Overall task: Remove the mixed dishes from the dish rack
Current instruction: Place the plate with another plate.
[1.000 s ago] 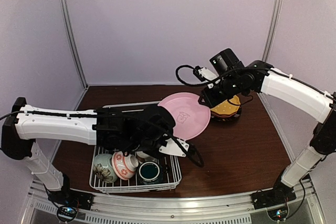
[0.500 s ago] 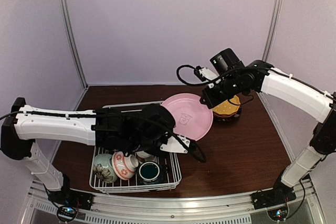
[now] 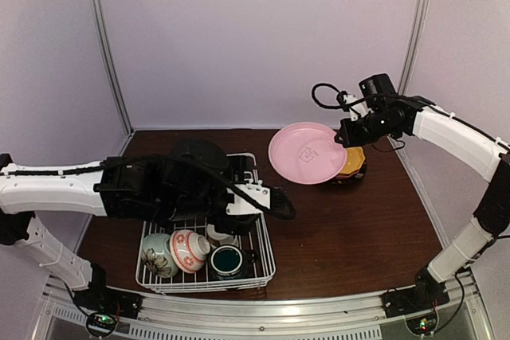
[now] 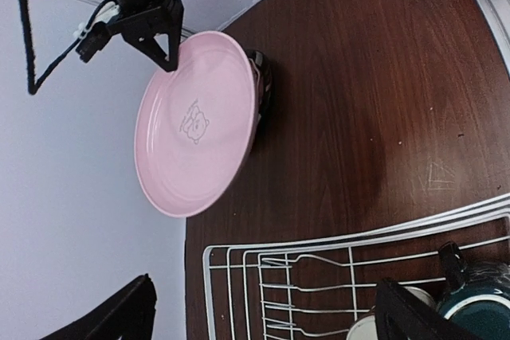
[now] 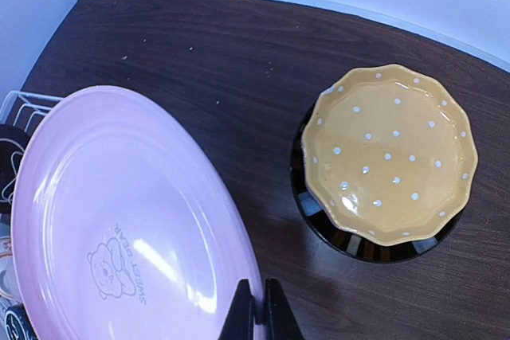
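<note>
My right gripper (image 3: 344, 134) is shut on the rim of the pink plate (image 3: 307, 153), holding it tilted in the air just left of a yellow polka-dot plate (image 3: 351, 158). That plate rests on a dark bowl (image 5: 374, 246). In the right wrist view the fingertips of the gripper (image 5: 259, 318) pinch the pink plate (image 5: 119, 220) at its edge. My left gripper (image 4: 263, 316) is open over the back end of the white dish rack (image 3: 267, 254), with nothing between its fingers. The rack holds a floral green bowl (image 3: 158, 254), a pink-white bowl (image 3: 190, 249), a teal mug (image 3: 227, 262) and a small white cup (image 3: 217, 235).
A dark round dish (image 3: 195, 153) stands at the back of the rack behind my left arm. Upright tines (image 4: 311, 236) fill the rack's far end. Bare brown table (image 3: 351, 228) lies to the right of the rack. Walls close in at the back and sides.
My left gripper opened, let go of the pink plate and drew back over the rack. The right gripper carried the plate right, toward the yellow plate.
</note>
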Motion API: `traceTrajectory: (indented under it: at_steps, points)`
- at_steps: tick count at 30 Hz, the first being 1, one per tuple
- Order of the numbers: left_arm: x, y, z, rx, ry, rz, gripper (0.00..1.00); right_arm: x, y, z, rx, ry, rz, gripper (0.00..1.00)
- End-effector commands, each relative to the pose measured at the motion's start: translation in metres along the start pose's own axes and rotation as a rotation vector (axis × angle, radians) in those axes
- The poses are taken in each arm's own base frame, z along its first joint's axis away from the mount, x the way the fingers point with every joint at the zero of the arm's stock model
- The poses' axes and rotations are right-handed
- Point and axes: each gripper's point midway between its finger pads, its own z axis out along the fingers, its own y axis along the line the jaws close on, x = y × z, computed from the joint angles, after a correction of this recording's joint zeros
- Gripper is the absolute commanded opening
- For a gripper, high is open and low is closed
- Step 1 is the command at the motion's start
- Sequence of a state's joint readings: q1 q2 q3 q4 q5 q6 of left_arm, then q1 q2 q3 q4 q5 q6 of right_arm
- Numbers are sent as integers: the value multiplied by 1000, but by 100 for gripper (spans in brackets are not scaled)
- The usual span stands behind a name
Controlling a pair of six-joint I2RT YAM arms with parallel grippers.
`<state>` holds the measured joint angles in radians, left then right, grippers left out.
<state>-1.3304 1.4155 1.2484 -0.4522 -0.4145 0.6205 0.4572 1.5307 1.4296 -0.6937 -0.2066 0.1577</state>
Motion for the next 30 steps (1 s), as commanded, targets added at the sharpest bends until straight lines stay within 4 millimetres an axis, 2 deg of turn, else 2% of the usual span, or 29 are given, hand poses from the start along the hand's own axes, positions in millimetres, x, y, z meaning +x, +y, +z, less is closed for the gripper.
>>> traceTrajectory:
  at_steps: [1,6,16,21,26,30]
  points:
    - [-7,31,-16,-115,-87,-187,97,-26,-39,-14,15,-140,118,0]
    - [17,68,-25,-183,-86,-437,97,-28,-89,-6,108,-210,216,0]
    - [62,107,-46,-256,-139,-823,97,-29,-163,21,212,-249,342,0]
    - [89,119,-53,-282,-136,-999,98,-24,-190,40,235,-249,384,0]
    - [98,122,-61,-297,-158,-1051,98,-17,-208,58,275,-237,397,0]
    - [106,121,-59,-308,-136,-1077,97,-8,-216,76,282,-219,407,0]
